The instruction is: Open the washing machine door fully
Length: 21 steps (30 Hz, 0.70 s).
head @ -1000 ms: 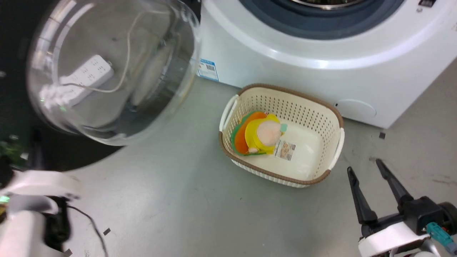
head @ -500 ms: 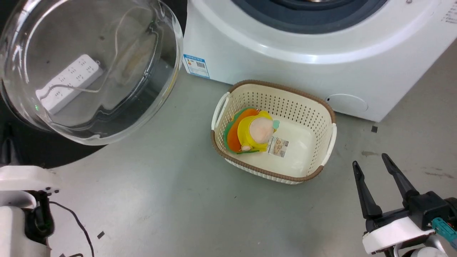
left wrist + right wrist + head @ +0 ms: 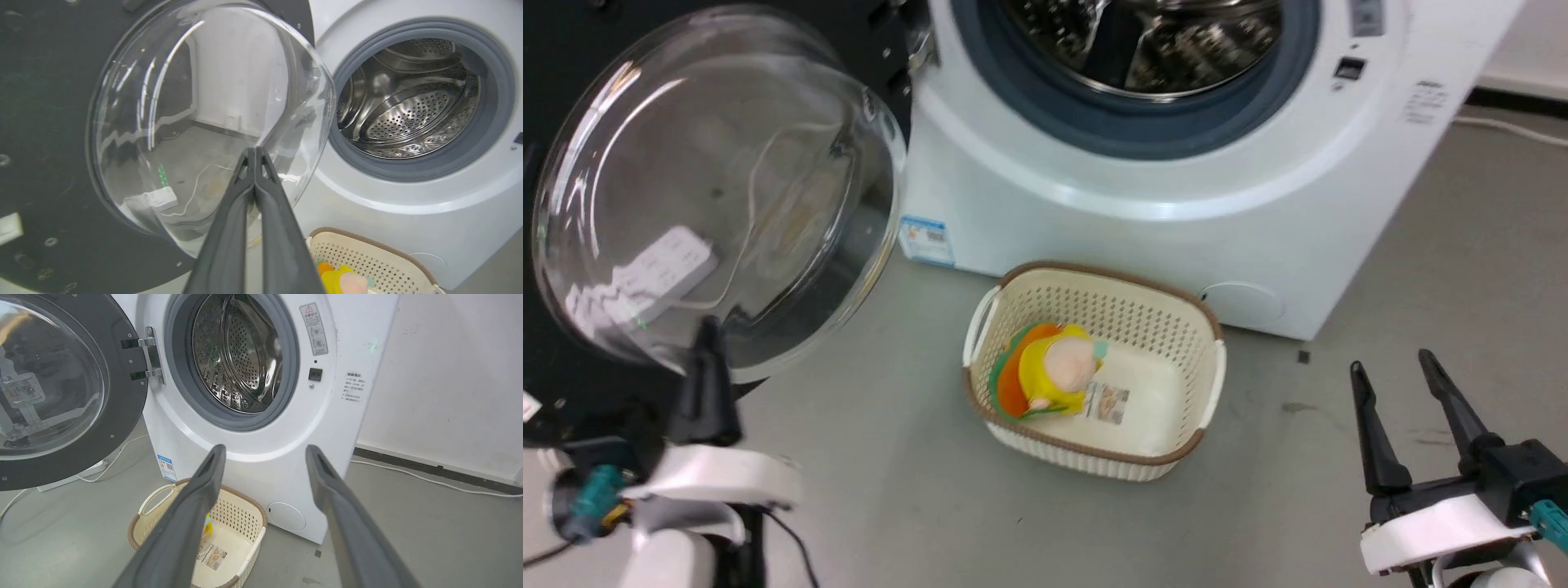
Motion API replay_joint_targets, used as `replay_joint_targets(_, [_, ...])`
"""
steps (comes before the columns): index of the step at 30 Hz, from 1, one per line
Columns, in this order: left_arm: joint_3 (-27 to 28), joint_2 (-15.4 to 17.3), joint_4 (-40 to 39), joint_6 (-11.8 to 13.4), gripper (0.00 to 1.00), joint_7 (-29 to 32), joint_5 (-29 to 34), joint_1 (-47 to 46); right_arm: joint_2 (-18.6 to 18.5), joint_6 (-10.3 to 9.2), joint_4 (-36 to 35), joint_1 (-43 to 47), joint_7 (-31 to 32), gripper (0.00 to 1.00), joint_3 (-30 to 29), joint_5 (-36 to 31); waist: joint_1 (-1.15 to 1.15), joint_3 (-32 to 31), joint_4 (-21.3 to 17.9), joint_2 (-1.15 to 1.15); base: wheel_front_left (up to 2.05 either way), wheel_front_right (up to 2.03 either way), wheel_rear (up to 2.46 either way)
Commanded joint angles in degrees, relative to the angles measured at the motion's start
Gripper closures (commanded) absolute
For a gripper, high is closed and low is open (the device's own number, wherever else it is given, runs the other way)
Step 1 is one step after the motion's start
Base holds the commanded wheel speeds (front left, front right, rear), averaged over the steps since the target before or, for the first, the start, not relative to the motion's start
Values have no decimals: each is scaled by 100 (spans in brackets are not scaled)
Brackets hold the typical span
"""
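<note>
Showing the washing machine door standing open, clear of the drum opening and hung on a metal hinge at the opening's left edge. Placed ahead of the left gripper, with the clear domed bowl behind the fingertips and the glossy black ring around it. Holding nothing in the left gripper, with both fingers pressed flat together; tips overlapping the lower part of the bowl in the left wrist view, contact with the glass not determinable. Holding nothing in the right gripper, with fingers spread wide, well apart from the door. Framing, between the right fingers in the right wrist view, the white front of the washing machine, with the door to the left of the left-hand finger. Locating a cream perforated basket on the floor just before the machine, left of the right fingers in the head view, with a yellow and orange plush toy inside. Revealing a white power strip through the glass
</note>
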Motion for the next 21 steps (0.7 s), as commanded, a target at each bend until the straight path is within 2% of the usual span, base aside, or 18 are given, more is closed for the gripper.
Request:
replay_joint_targets(1, [-114, -87, -123, -41, 100, -20, 66, 140, 33, 5, -53, 62, -25, 0, -57, -43, 1, -251, -255, 0, 0, 0, 0])
replay_joint_targets(11, [-626, -559, -361, -7, 100, -6, 164, 800, 82, 5, -133, 313, -25, 0, -143, 80, 1, -642, -775, 0, 0, 0, 0])
replay_joint_targets(17, [-815, -694, -344, -16, 100, -25, 387, 1061, 84, 5, -148, 505, -26, 0, -74, 188, 1, -741, -965, 0, 0, 0, 0])
replay_joint_targets(18, [-831, -718, -326, -24, 93, -26, 408, 1096, 84, 5, -147, 526, -26, 0, -65, 195, 1, -757, -985, 0, 0, 0, 0])
replay_joint_targets(19, [-857, -738, -307, -26, 2, -27, 447, 1127, 84, 5, -147, 547, -26, 0, -57, 202, 1, -769, -1002, 0, 0, 0, 0])
replay_joint_targets(21, [-913, -769, -254, -48, 0, -28, 524, 1183, 84, 5, -152, 582, -26, 0, -43, 212, 1, -783, -1028, 0, 0, 0, 0])
